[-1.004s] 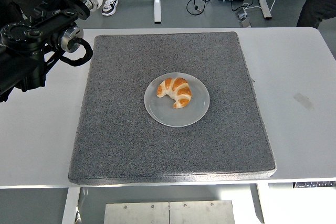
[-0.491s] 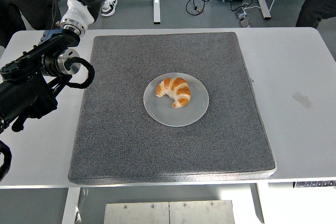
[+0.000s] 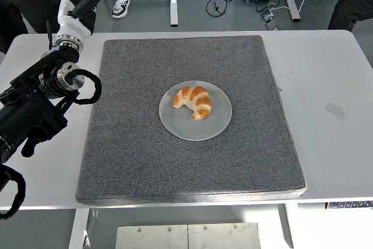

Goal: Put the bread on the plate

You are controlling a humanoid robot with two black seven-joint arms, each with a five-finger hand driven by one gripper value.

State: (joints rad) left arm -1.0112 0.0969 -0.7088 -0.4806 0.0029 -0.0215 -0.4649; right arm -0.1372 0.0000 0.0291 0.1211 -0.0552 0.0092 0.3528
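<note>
On the plate (image 3: 175, 125) I see the croissant (image 3: 194, 101) (mid-mat (image 3: 134, 161)), well apart from my left hand (image 3: 78, 5), raised far-left, fingers spread, holding nothing.

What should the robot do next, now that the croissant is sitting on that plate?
Probably nothing more than lowering its arm to rest. The croissant already lies on the plate in the middle of the grey mat, so the job looks done. The left hand is up at the table's far left corner, fingers spread, holding nothing.
</note>
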